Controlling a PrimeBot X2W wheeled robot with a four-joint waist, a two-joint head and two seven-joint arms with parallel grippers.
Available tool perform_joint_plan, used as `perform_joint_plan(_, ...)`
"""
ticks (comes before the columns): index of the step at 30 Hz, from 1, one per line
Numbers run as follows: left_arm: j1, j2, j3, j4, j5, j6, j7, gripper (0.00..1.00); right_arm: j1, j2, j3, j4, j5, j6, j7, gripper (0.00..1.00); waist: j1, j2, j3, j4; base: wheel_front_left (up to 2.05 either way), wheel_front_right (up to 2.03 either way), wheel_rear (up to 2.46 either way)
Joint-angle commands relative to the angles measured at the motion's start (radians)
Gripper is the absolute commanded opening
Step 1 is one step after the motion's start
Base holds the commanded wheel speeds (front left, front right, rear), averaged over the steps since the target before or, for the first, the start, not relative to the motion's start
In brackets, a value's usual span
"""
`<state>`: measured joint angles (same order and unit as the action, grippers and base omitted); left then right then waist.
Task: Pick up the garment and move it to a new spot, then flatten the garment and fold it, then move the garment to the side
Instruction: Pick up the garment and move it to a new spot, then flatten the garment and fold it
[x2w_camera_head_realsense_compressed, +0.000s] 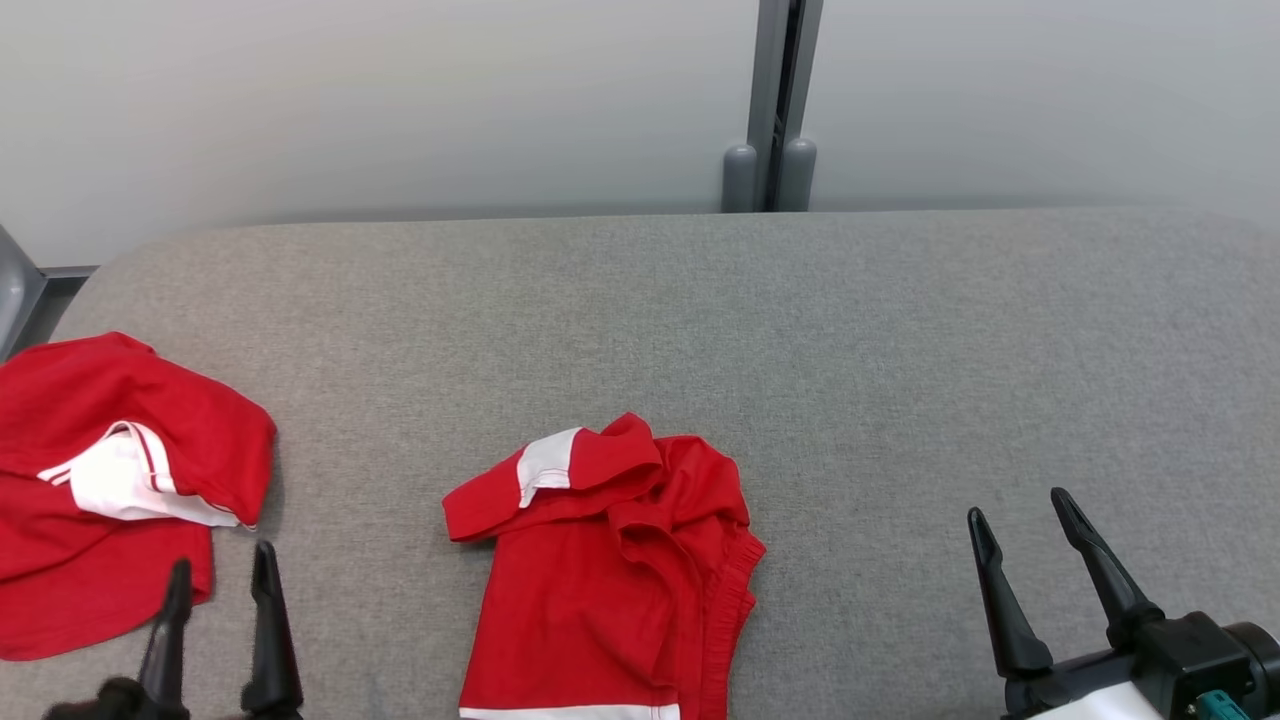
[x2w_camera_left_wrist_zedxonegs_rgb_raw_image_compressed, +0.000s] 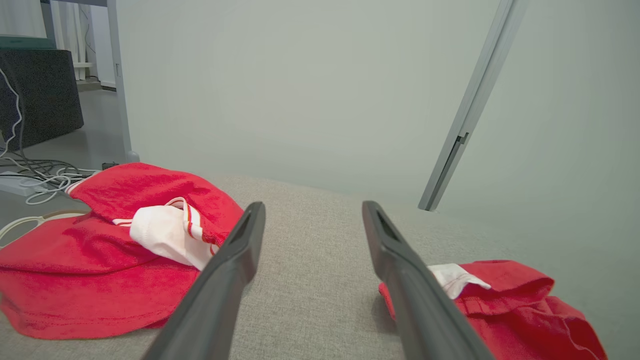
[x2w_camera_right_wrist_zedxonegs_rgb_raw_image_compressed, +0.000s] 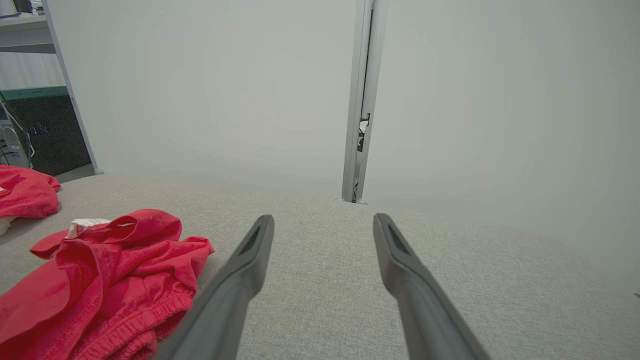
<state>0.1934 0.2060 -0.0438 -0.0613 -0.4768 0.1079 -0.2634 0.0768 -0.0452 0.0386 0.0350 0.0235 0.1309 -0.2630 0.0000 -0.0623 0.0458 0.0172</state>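
Note:
A red garment (x2w_camera_head_realsense_compressed: 590, 580) with white trim lies crumpled at the front middle of the grey padded table (x2w_camera_head_realsense_compressed: 760, 330). It also shows in the left wrist view (x2w_camera_left_wrist_zedxonegs_rgb_raw_image_compressed: 520, 305) and the right wrist view (x2w_camera_right_wrist_zedxonegs_rgb_raw_image_compressed: 110, 280). A second red garment (x2w_camera_head_realsense_compressed: 110, 430) with a white collar lies bunched at the table's left edge (x2w_camera_left_wrist_zedxonegs_rgb_raw_image_compressed: 100, 250). My left gripper (x2w_camera_head_realsense_compressed: 222, 557) stands open just in front of that pile with nothing between its fingers (x2w_camera_left_wrist_zedxonegs_rgb_raw_image_compressed: 313, 205). My right gripper (x2w_camera_head_realsense_compressed: 1018, 505) is open and empty over bare table at the front right (x2w_camera_right_wrist_zedxonegs_rgb_raw_image_compressed: 324, 217), well apart from the middle garment.
A pale wall with a grey vertical post (x2w_camera_head_realsense_compressed: 780, 100) runs behind the table. Cables (x2w_camera_left_wrist_zedxonegs_rgb_raw_image_compressed: 35, 175) and a dark cabinet (x2w_camera_left_wrist_zedxonegs_rgb_raw_image_compressed: 40, 90) lie past the table's left end. Bare grey surface spreads across the back and right of the table.

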Motion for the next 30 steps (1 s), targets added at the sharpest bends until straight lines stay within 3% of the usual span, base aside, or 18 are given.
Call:
perform_joint_plan(1, 0.032, -0.033, 0.022, 0.014, 0.051, -0.038, -0.001, 1.00, 0.017, -0.006, -0.006, 0.000, -0.007, 0.000, 0.002, 1.00, 0.0000, 0.0000, -0.015, 0.013, 0.00, 0.00, 0.00)
perform_joint_plan(4, 0.064, -0.077, 0.049, 0.062, 0.121, -0.099, -0.002, 1.00, 0.025, -0.006, -0.010, 0.012, -0.007, 0.000, 0.002, 1.00, 0.0000, 0.0000, -0.034, 0.024, 0.00, 0.00, 0.00)
perform_joint_plan(5, 0.064, -0.077, 0.049, 0.062, 0.121, -0.099, -0.002, 1.00, 0.025, -0.006, -0.010, 0.012, -0.007, 0.000, 0.002, 1.00, 0.0000, 0.0000, -0.034, 0.024, 0.00, 0.00, 0.00)
perform_joint_plan(9, 0.072, -0.108, 0.071, 0.138, 0.189, -0.178, -0.002, 1.00, 0.044, -0.006, -0.022, 0.037, 0.014, 0.000, 0.002, 1.00, 0.0000, 0.0000, -0.057, 0.035, 0.00, 0.00, 0.00)
perform_joint_plan(12, 0.060, -0.116, 0.081, 0.181, 0.219, -0.211, -0.002, 1.00, 0.053, -0.006, -0.028, 0.056, 0.026, 0.000, 0.002, 1.00, 0.0000, 0.0000, -0.070, 0.034, 0.00, 0.00, 0.00)
perform_joint_plan(30, 0.040, -0.148, 0.144, 0.221, 0.271, -0.239, -0.002, 1.00, 0.045, -0.006, -0.017, 0.083, 0.041, 0.000, 0.002, 1.00, 0.0000, 0.0000, -0.078, -0.034, 0.00, 0.00, 0.00)
